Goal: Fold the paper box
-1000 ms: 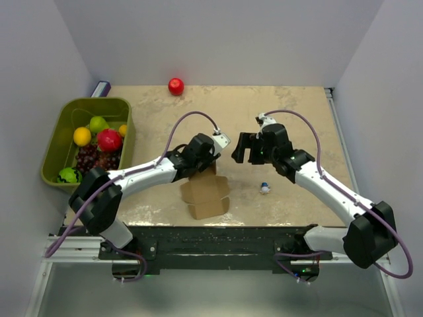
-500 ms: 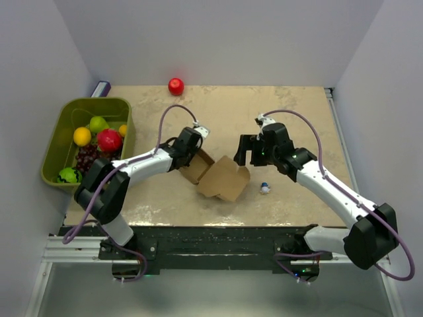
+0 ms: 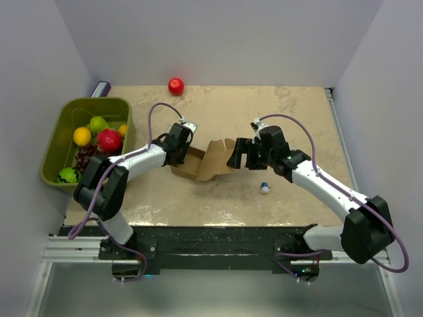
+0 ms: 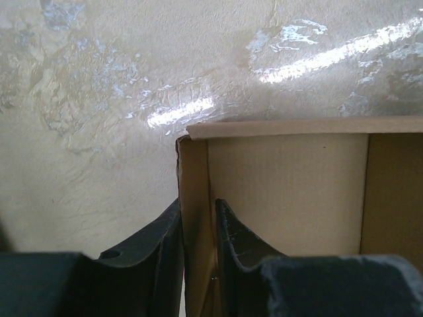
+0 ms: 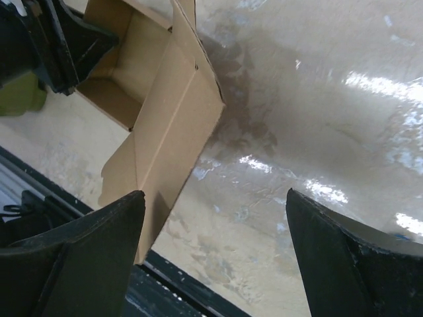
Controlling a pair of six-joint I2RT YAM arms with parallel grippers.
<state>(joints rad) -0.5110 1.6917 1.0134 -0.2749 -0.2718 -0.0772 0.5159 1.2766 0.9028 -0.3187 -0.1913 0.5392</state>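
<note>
The brown paper box (image 3: 206,162) stands partly folded in the middle of the table, with a tall flap (image 5: 173,125) raised on its right side. My left gripper (image 3: 180,153) is shut on the box's left wall (image 4: 195,198), one finger inside and one outside. My right gripper (image 3: 236,157) is open and empty, just right of the raised flap; in the right wrist view the gripper (image 5: 215,205) has its left finger close beside the flap, and I cannot tell if they touch.
A green bin (image 3: 61,135) of fruit stands at the left edge. A red apple (image 3: 176,86) lies at the back. A small white and blue object (image 3: 265,188) lies right of the box. The table's front edge (image 5: 165,277) shows below the right gripper.
My left gripper has dragged the box back and to the left, and its flaps now stand up. My right gripper has moved left toward the raised flap.
</note>
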